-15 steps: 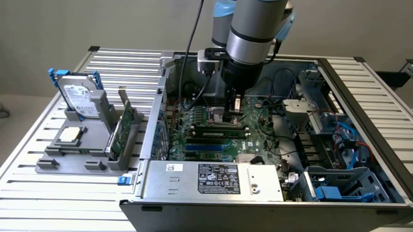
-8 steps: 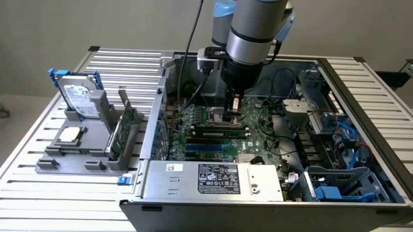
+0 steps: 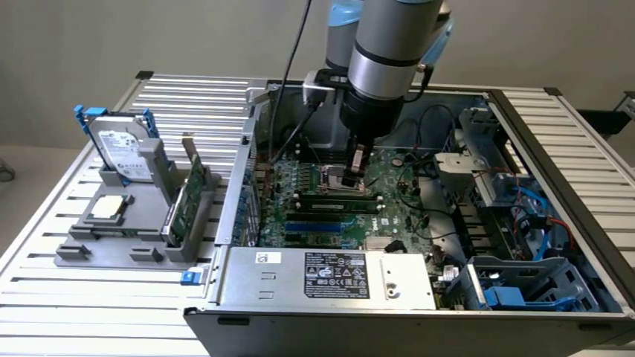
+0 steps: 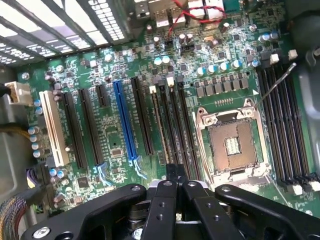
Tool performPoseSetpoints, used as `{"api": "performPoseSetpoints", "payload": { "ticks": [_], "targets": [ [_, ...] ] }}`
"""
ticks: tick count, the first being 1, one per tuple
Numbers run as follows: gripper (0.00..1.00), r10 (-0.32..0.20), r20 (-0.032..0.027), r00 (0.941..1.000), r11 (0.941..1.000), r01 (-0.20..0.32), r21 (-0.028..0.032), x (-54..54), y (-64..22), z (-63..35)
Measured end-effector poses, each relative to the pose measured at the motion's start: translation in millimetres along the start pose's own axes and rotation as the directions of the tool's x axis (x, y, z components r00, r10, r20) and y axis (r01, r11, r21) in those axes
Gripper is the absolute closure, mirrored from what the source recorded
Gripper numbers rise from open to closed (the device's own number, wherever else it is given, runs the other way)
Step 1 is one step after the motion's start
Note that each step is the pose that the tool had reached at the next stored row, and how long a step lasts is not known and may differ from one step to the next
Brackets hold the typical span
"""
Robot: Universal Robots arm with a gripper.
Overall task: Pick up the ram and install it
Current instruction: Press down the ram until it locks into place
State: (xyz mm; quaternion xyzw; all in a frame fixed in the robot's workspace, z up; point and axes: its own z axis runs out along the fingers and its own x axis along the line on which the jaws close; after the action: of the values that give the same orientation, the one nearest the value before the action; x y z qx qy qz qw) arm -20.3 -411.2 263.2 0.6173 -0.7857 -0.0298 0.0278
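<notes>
The ram (image 3: 337, 199), a narrow dark-green stick with black chips, lies along a memory slot on the motherboard (image 3: 397, 216) inside the open computer case. My gripper (image 3: 355, 178) hangs straight down just above the ram, toward one end, beside the bare CPU socket (image 3: 332, 177). Whether its tips touch the stick I cannot tell. In the wrist view the black fingers (image 4: 165, 192) are pressed together, nothing visible between them. The gripper (image 4: 175, 171) points at the row of dark memory slots (image 4: 172, 125) next to the CPU socket (image 4: 232, 145).
The case walls (image 3: 248, 171) enclose the arm, with the power supply (image 3: 328, 275) in front and cables and drive cages (image 3: 516, 216) at the exterior view's right. At the left, a grey fixture (image 3: 109, 238) holds a hard drive with blue handles (image 3: 124, 152) and a green expansion card (image 3: 189, 197).
</notes>
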Motion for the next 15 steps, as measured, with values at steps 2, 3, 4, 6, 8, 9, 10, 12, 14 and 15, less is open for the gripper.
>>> {"api": "performPoseSetpoints", "payload": {
  "ticks": [2,3,4,6,8,9,10,12,14,15],
  "targets": [
    [0.89,0.034,0.0028,0.9994,0.9994,-0.034,-0.0003,0.0,0.0,0.0],
    [0.89,0.051,0.0042,0.9987,0.9987,-0.051,-0.0005,0.0,0.0,0.0],
    [0.89,0.067,0.0055,0.9977,0.9977,-0.067,-0.0007,0.0,0.0,0.0],
    [0.89,0.100,0.0081,0.9950,0.9950,-0.100,-0.0011,0.0,0.0,0.0],
    [0.89,0.131,0.0105,0.9914,0.9914,-0.131,-0.0016,0.0,0.0,0.0],
    [0.89,0.146,0.0116,0.9893,0.9893,-0.146,-0.0018,0.0,0.0,0.0],
    [0.89,0.162,0.0127,0.9868,0.9869,-0.162,-0.0021,0.0,0.0,0.0],
    [0.89,0.190,0.0139,0.9817,0.9818,-0.190,-0.0022,0.0,0.0,0.0],
    [0.89,0.218,0.0149,0.9759,0.9760,-0.218,-0.0023,0.0,-0.1,0.0],
    [0.89,0.231,0.0155,0.9727,0.9728,-0.231,-0.0024,0.0,0.0,0.0]
  ]
}}
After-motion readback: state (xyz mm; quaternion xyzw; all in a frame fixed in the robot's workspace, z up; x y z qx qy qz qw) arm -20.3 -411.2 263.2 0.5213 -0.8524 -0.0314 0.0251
